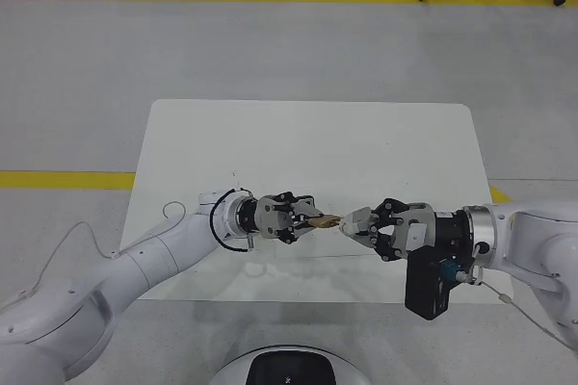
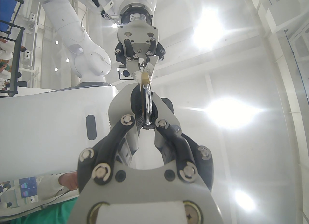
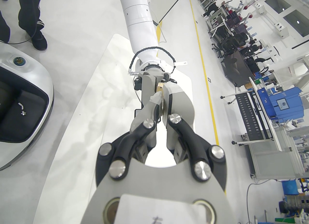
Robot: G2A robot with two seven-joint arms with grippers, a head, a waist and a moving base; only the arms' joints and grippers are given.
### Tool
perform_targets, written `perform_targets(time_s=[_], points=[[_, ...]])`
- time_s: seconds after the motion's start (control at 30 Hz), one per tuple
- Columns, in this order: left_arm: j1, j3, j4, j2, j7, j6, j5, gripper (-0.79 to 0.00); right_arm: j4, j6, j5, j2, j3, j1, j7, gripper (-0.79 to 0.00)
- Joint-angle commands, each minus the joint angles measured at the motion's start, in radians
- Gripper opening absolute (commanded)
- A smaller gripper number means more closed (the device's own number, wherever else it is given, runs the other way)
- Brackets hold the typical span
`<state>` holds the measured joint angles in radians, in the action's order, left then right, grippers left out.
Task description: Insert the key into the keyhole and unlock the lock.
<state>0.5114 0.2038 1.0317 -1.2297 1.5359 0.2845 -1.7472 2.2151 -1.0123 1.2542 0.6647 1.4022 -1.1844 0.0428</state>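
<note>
The lock is pinched by the left jaws, the key by the right jaws. If misaligned between them, the key could be jammed or levered loose.

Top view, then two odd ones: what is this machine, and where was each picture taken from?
It is a robot with two white arms. The top view looks down from the robot onto a white table. The other two pictures come from a camera on each wrist, looking along that arm's tool. The left tool is shut on a small brass padlock with a silver shackle. The right tool, its fingertips wrapped in white tape, is shut on a thin metal key. The two tools meet tip to tip over the table, key against padlock. I cannot tell how far in the key is.
</note>
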Motion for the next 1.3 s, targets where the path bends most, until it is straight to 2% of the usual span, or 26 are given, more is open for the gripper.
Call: perform_targets(time_s=[0.0,1.27], points=[[0.000,0.000,-0.001,-0.001,0.000,0.000,0.000,-0.785,0.002,0.000,0.001,0.000,-0.006,0.003,-0.006,-0.785],[0.005,0.023,0.013,0.001,0.000,0.000,0.012,-0.785,-0.027,0.011,-0.051,0.016,-0.047,0.046,-0.091,-0.785]])
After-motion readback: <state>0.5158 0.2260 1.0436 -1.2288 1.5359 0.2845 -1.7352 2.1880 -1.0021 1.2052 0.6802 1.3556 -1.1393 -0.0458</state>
